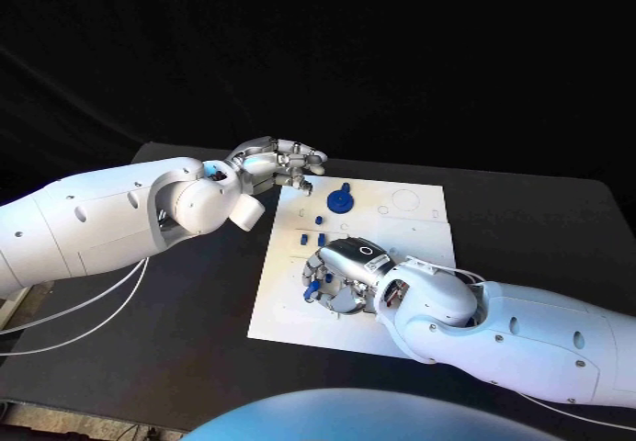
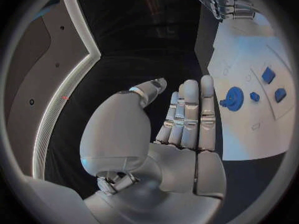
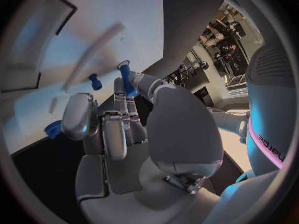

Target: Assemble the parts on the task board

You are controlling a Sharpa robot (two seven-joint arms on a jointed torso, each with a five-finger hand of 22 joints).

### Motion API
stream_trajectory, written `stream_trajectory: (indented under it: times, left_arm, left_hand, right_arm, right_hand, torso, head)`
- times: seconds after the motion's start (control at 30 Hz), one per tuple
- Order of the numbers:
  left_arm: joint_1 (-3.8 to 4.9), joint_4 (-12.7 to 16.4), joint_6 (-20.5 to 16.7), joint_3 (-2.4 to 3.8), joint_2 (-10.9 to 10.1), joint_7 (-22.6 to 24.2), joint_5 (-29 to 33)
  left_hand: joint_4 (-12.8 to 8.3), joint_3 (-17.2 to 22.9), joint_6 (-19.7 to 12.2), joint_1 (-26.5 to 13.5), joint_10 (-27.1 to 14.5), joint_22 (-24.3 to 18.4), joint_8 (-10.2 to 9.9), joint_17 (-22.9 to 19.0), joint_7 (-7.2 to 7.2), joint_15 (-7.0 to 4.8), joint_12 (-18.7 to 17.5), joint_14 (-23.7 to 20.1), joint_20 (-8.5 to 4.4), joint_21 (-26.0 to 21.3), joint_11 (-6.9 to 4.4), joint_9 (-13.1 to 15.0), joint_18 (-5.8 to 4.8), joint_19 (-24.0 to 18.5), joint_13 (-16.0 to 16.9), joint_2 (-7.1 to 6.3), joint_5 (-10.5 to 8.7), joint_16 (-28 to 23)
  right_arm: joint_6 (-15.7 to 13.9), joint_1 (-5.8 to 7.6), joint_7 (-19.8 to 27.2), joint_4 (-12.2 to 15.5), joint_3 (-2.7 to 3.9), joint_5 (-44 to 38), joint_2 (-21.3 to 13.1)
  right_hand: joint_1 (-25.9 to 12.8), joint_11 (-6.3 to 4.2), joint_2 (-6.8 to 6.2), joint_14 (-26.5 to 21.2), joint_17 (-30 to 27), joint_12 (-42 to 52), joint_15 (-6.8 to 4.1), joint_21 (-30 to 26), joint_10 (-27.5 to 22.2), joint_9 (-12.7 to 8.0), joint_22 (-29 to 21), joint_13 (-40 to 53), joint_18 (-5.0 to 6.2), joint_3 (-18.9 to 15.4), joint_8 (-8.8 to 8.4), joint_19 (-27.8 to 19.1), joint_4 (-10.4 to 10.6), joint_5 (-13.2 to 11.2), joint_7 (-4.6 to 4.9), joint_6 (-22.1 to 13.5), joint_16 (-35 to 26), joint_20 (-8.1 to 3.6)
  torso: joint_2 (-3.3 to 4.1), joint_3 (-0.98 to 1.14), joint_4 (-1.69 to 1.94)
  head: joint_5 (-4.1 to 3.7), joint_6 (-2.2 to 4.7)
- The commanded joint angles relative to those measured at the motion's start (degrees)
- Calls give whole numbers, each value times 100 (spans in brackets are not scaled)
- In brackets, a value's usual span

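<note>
We see the right hand (image 1: 347,268) over the task board (image 1: 411,231) pinching 1 blue peg (image 3: 126,79); left hand (image 1: 278,161) empty, fingers apart, beside the board's far corner.

No readable text, labels or numbers except "harpa" on the robot's body.

Both arms were built of glossy white rounded shells dotted with small dark screw holes. The left arm (image 1: 107,225) filled the left of the head view, with thin pale cables looping below it toward the lower left. The right arm (image 1: 530,335) ran in from the lower right, a thin cable trailing under it. Each ended in a hand of silver metal segments: the left hand (image 1: 278,161) in the upper middle, the right hand (image 1: 347,274) near the centre, bearing a white oval ring mark on its back.
</note>
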Motion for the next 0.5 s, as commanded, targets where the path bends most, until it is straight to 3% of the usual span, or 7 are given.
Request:
stream_trajectory:
  times: [0.03, 0.5]
  left_arm:
    - [2, 7, 79, 3, 5, 24, 38]
    - [2, 6, 80, 3, -2, 18, 38]
  left_hand:
    - [1, -19, -35, -31, -23, -5, 36, -6, 13, 17, 36, -19, 9, -18, 10, 5, 57, 48, -6, 2, 3, -23]
    - [1, -19, -35, -31, -23, -5, 36, -6, 13, 17, 36, -19, 9, -18, 10, 5, 57, 48, -6, 2, 3, -23]
  right_arm:
    - [190, -12, 28, -23, -3, -133, 1]
    - [307, -17, -2, -32, -7, -169, -6]
  right_hand:
    - [4, 12, 48, 355, 298, 3, -48, -43, 22, 10, 167, 7, -7, 46, 19, -12, -8, 27, 19, 33, 23, -31]
    - [-1, 13, 48, 353, 290, 0, -47, -47, 24, 15, 166, 9, -7, 46, 20, -14, -8, 27, 20, 33, 20, -31]
  torso:
    - [-3, -1, -1]
    - [-1, -5, 2]
  head:
    - [3, -6]
    - [7, -31]
